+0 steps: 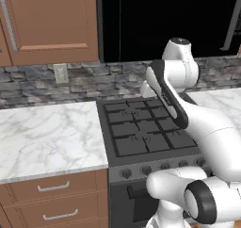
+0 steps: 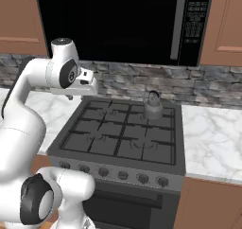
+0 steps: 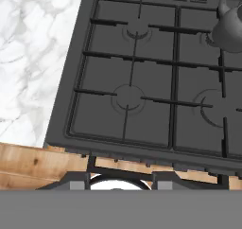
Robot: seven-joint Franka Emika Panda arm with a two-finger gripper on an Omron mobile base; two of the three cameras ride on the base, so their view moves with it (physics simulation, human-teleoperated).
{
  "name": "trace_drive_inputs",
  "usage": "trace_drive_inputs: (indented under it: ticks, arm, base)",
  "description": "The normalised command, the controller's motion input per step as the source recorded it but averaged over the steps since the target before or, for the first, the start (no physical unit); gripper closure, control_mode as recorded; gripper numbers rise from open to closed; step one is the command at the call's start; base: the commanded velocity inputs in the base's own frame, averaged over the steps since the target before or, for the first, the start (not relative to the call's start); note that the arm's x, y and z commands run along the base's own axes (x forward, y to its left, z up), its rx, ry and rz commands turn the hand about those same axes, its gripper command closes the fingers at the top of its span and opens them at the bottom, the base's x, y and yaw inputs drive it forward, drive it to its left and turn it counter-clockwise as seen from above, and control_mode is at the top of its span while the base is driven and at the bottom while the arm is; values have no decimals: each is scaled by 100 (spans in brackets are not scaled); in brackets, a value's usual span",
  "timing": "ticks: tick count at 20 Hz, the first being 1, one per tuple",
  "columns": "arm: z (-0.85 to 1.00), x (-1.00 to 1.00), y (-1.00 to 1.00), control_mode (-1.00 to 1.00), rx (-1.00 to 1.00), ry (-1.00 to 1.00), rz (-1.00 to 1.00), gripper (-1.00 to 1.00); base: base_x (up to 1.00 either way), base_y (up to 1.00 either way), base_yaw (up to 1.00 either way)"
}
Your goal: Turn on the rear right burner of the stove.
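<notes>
The stove (image 2: 118, 150) is a dark grey range with black grid grates and a row of round knobs (image 2: 123, 175) along its front panel. A grey kettle (image 2: 152, 106) stands on the rear right burner (image 2: 158, 120). In the hand view the kettle (image 3: 229, 29) covers part of that burner (image 3: 204, 39) at the top right. My gripper (image 3: 122, 180) hovers high above the stove's front left part, open, with nothing between its fingertips (image 3: 78, 180). The hand (image 2: 87, 85) hangs over the stove's front left part. The knobs (image 1: 146, 169) lie well below and in front of it.
White marble counters flank the stove on the left (image 1: 47, 137) and on the right (image 2: 212, 138). A black microwave (image 2: 118, 24) hangs above the range. Wooden drawers (image 1: 52, 189) sit under the left counter. My own arm (image 1: 207, 128) covers the stove's right side in the left base view.
</notes>
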Motion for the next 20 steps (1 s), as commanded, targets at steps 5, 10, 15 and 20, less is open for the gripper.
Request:
trace_drive_inputs:
  ticks: [5,10,15,20]
  arm:
    - [-11,-30,-59,-100,9,-11,-3,-100]
    - [-35,-54,-100,-100,22,-13,-15,-100]
    - [-52,-19,-100,-100,6,-16,-5,-100]
    - [-81,-21,-100,-100,-2,-25,1,-100]
  base:
    - [0,0,0]
    - [0,0,0]
    - [0,0,0]
    - [0,0,0]
